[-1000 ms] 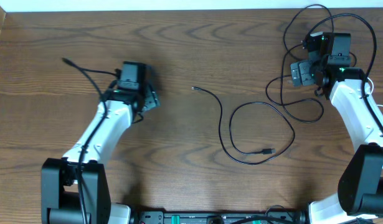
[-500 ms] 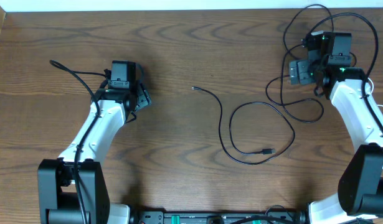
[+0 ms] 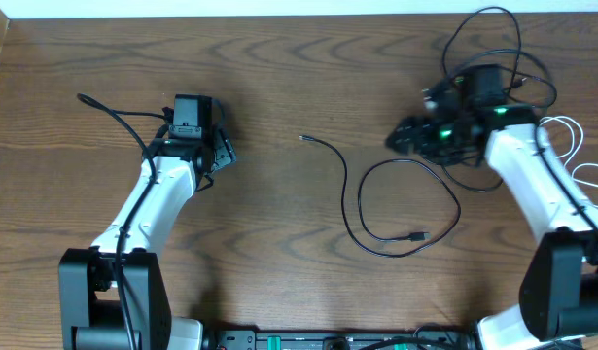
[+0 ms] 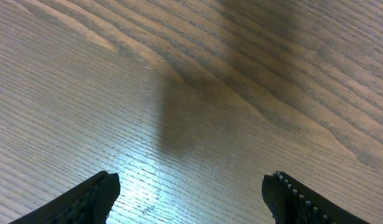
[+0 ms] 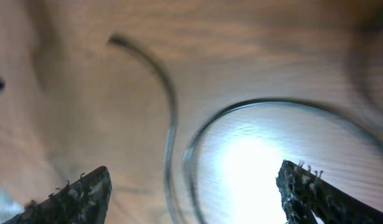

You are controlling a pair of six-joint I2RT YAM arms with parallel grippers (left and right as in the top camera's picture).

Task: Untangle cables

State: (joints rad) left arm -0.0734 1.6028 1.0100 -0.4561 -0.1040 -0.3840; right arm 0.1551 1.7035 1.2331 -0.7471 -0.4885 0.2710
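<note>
The big brown wooden table (image 3: pixel 279 292) is filling the whole overhead view. The white left arm (image 3: pixel 148 204) is reaching up toward 10 o'clock. The white right arm (image 3: pixel 532 185) is reaching up toward 2 o'clock and is bending over toward 9 o'clock.

A bunch of black cables (image 3: pixel 454 35) is lying in loops at 1 o'clock, around the end of the right arm. One long black cable (image 3: pixel 344 194) is lying by itself near the middle of the table, a bit toward 3 o'clock, curling into a round loop. A thin white cable (image 3: pixel 574 124) is peeking out at 3 o'clock, beside the right arm.

The left gripper (image 4: pixel 191 186) is spreading its fingers wide over bare wood and is holding nothing. The right gripper (image 5: pixel 194 186) is also keeping its fingers wide apart and is gripping nothing. A blurry black cable (image 5: pixel 171 118) is lying on the table under it.
</note>
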